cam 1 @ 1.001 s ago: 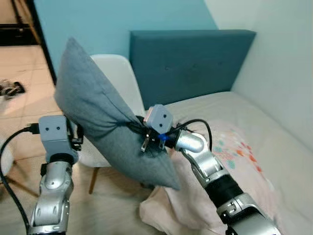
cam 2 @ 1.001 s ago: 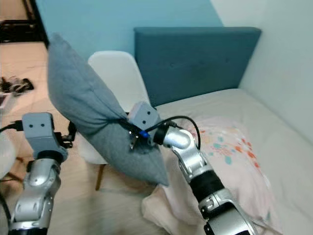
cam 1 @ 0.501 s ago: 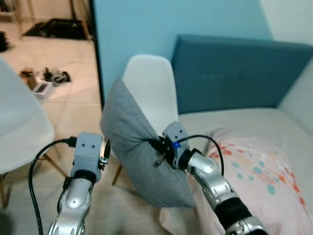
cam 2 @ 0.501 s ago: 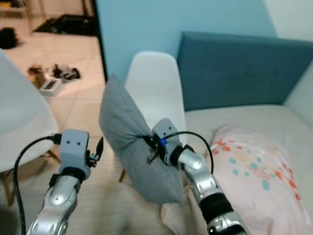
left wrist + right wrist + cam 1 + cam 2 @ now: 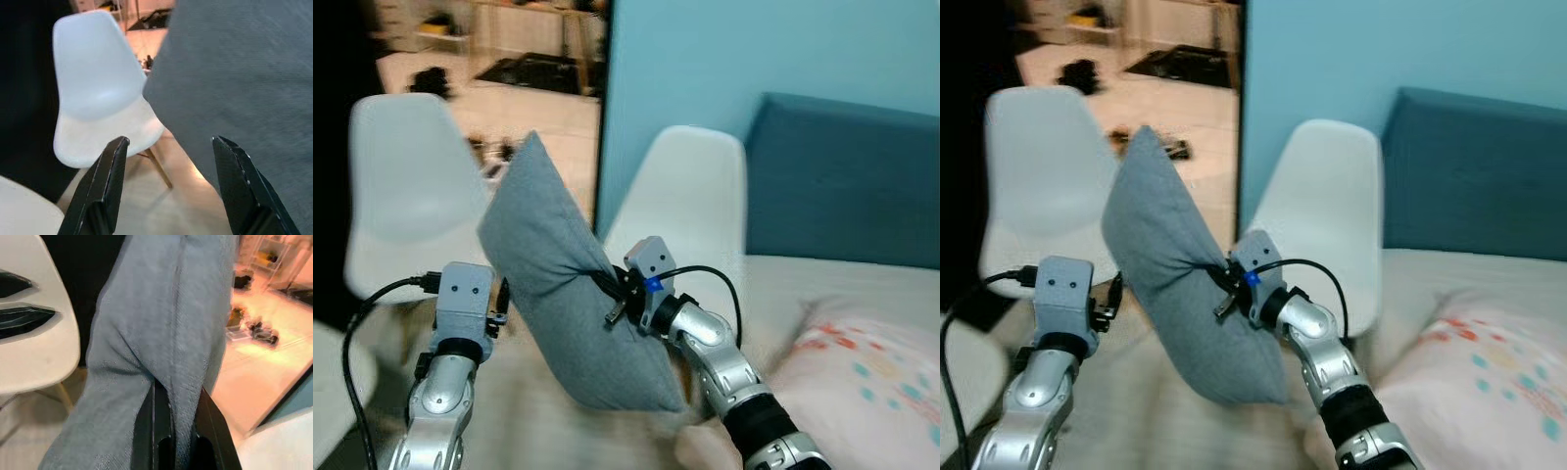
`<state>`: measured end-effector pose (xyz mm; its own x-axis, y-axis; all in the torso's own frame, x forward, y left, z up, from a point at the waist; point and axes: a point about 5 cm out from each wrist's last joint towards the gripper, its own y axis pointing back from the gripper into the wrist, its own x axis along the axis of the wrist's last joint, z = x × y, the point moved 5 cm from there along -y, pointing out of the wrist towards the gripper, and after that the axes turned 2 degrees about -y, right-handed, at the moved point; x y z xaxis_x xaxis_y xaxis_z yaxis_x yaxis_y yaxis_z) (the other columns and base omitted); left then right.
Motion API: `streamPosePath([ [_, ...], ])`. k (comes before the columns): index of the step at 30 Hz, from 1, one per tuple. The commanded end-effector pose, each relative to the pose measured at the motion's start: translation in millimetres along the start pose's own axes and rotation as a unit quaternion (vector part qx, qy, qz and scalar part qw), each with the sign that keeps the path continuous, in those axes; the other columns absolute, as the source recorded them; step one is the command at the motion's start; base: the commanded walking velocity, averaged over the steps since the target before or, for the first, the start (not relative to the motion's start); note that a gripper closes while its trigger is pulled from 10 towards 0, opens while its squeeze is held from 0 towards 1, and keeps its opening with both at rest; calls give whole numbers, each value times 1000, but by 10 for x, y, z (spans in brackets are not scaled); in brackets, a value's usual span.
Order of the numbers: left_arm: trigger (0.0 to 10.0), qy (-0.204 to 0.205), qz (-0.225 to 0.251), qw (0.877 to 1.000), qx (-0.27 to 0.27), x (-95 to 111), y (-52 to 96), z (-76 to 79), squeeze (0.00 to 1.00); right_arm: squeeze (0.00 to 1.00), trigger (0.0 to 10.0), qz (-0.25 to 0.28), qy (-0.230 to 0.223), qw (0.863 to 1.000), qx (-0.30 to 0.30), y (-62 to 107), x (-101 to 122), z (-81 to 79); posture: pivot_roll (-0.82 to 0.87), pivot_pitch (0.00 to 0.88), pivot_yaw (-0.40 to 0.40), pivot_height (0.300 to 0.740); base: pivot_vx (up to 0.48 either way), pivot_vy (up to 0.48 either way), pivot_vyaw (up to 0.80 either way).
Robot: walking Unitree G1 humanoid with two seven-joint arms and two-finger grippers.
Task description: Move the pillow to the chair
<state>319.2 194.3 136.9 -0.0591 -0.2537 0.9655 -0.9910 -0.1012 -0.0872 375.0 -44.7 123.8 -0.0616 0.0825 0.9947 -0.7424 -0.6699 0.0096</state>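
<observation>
Right wrist view showed the right gripper (image 5: 173, 431) pinching a fold of the soft grey woven pillow (image 5: 563, 294), held aloft between two smooth white moulded chairs (image 5: 690, 211); the left gripper (image 5: 168, 188) was spread, holding nothing

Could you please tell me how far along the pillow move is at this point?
Done: the grey pillow is off the bed, pinched in the right gripper. In hand: it hangs in the air between two white chairs, the open left gripper beside it. Left: setting it on a chair seat and letting go.
</observation>
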Motion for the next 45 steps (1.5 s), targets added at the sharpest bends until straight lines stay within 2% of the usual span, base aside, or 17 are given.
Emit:
streamPosePath([
  [1, 10000, 10, -2, 1000, -11, -9, -31, 67, 0, 0, 0, 21, -6, 998, -51, 23, 139, 250, 11, 0, -122, 740, 0, 0, 800],
  [2, 10000, 11, -3, 1000, -14, -11, -50, 93, 0, 0, 0, 13, -10, 998, -63, 42, 109, 312, 11, 0, -122, 740, 0, 0, 800],
  [4, 10000, 11, -3, 1000, -14, -11, -50, 93, 0, 0, 0, 13, -10, 998, -63, 42, 109, 312, 11, 0, -122, 740, 0, 0, 800],
  [5, 10000, 9, -1, 1000, -17, -4, -66, 112, 0, 0, 0, 10, -13, 997, -74, 74, 89, 363, 1, 0, -122, 740, 0, 0, 800],
  [7, 10000, 10, 1, 1000, -21, 3, -85, 130, 0, 0, 824, 11, -18, 996, -83, 99, 84, 409, -1, 0, -115, 740, 0, 0, 800],
  [9, 10000, 10, 1, 1000, -21, 3, -85, 130, 0, 0, 824, 11, -18, 996, -83, 99, 84, 409, -1, 0, -115, 740, 0, 0, 800],
  [10, 10000, 13, 0, 1000, -24, -1, -101, 133, 0, 0, 1765, 17, -23, 996, -86, 95, 106, 423, -2, 0, -108, 740, 0, 0, 800],
  [14, 10000, 13, 0, 1000, -25, -3, -104, 134, 0, 0, 1765, 20, -24, 996, -86, 94, 114, 425, -2, 0, -108, 740, 0, 0, 800],
  [15, 10000, 17, -1, 999, -30, -6, -105, 143, 0, 0, 10000, 27, -30, 995, -87, 95, 137, 430, -2, 0, -107, 740, 0, 0, 800],
  [20, 10000, 29, 1, 999, -46, 2, -118, 174, 0, 0, 10000, 51, -55, 991, -113, 94, 217, 542, 5, 0, -114, 740, 295, 0, 160],
  [23, 10000, 37, 1, 998, -46, -2, -131, 164, 0, 0, 10000, 52, -54, 989, -124, 63, 242, 578, 5, 0, -114, 740, 480, 0, 0],
  [41, 10000, 39, 3, 998, -50, -28, -102, 170, 0, 0, 10000, 55, -53, 993, -93, 42, 217, 478, 9, 0, -108, 740, 480, 0, 0],
  [45, 10000, 39, 4, 998, -49, -30, -99, 173, 0, 0, 10000, 52, -45, 994, -79, 34, 209, 439, 9, 0, -109, 740, 480, 0, 794],
])
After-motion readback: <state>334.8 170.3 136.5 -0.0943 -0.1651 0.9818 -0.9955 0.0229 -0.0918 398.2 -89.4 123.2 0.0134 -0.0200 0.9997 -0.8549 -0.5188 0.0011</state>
